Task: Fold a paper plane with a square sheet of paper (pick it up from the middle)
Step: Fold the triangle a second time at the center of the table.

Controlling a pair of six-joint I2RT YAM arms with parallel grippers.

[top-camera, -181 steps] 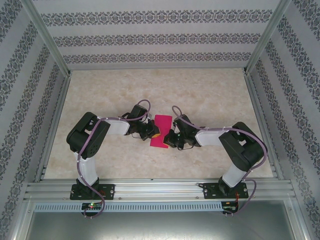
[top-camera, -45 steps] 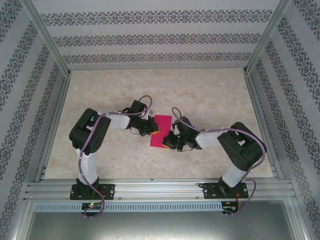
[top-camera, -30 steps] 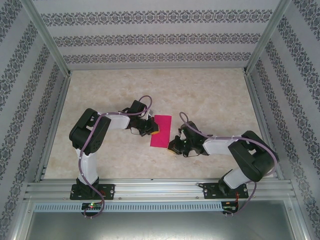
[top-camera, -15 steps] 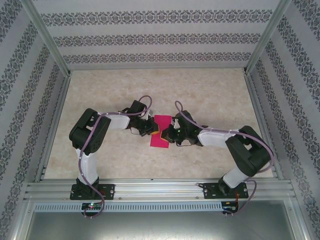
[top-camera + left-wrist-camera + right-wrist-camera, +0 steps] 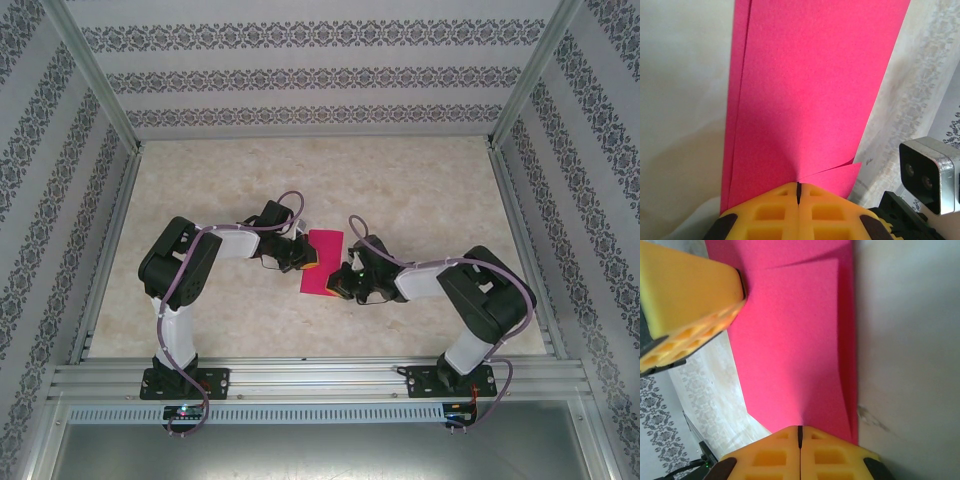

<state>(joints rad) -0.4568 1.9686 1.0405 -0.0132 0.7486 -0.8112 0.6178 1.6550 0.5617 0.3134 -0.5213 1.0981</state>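
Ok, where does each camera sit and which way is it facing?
Top external: above and behind the arm bases, looking down on the table; both arms show, left gripper and right gripper at the folded pink paper.
Left wrist: looks along its shut yellow fingers at the paper.
Right wrist: looks along its shut fingers at the paper; left gripper upper left.
Shared: both wrist views show the same paper.

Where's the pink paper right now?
In the top view, the pink paper lies on the table, left gripper at its left edge, right gripper at its right.
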